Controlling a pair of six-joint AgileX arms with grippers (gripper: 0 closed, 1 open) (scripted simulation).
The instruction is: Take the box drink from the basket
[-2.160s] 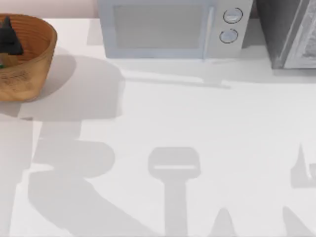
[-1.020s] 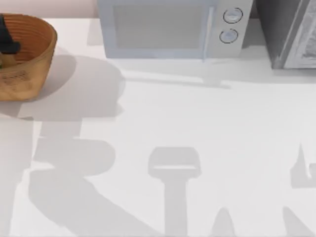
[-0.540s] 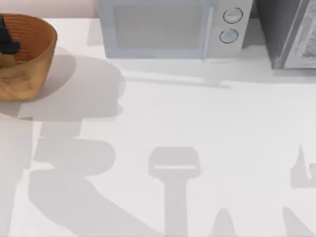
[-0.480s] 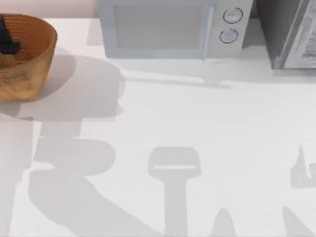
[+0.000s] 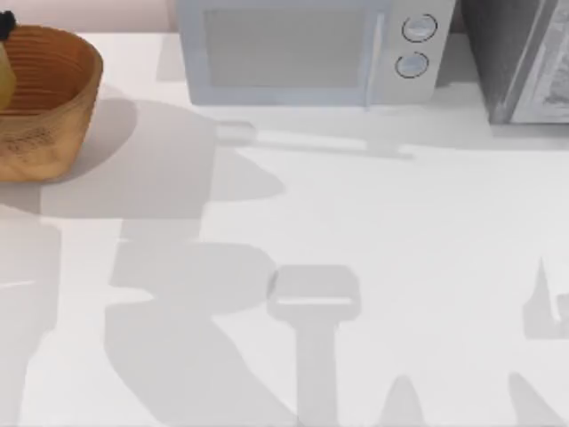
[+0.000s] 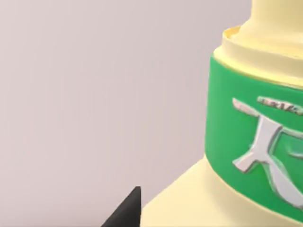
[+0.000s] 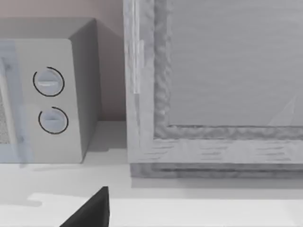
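Observation:
The wicker basket [image 5: 49,107] stands at the table's far left, near the back. The box drink [image 5: 4,76], yellowish with a green band, hangs above the basket's left part at the top view's left edge. My left gripper [image 5: 4,22] is shut on it from above. In the left wrist view the box drink [image 6: 246,142] is very close, with the pale wall behind it and one black fingertip [image 6: 125,213] beside it. A black fingertip [image 7: 92,213] of the parked right arm stands well off to one side in the right wrist view, facing the back right of the table.
A white microwave [image 5: 302,53] stands at the back middle, with its two dials [image 7: 49,101] in the right wrist view. A grey cabinet [image 5: 520,58] stands at the back right. Arm shadows lie across the white table [image 5: 373,222].
My left gripper has risen out of the basket with the box drink in it. The arm's shadow on the table has shifted to the right. The right arm has not moved.

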